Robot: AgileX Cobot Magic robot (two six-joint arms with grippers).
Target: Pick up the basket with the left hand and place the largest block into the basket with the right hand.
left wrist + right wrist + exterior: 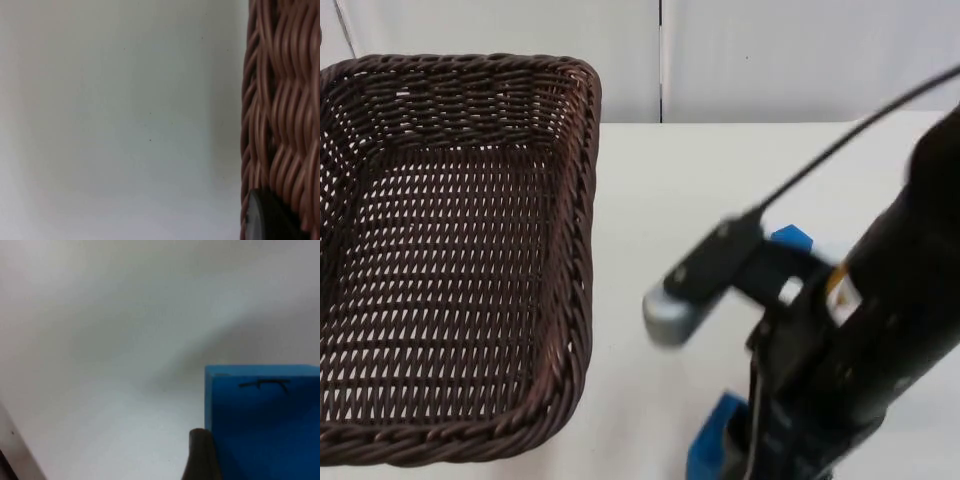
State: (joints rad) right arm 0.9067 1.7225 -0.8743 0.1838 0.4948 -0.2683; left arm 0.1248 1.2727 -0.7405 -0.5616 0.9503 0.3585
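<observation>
The dark brown wicker basket [450,250] looms large at the left of the top view, its inside bare. In the left wrist view its woven wall [280,100] stands against a black fingertip [267,220] of my left gripper, which is shut on the basket's rim. My right gripper [735,445] hangs at the lower right of the top view, below the raised black arm, shut on a blue block [712,445]. The right wrist view has the blue block [265,420] pressed against one fingertip [201,452], over the white table.
The white table top [700,180] runs back to the grey partition wall [770,50]. A second small blue piece [790,238] peeks out behind the right arm. Open table lies between the basket's right rim and the right arm.
</observation>
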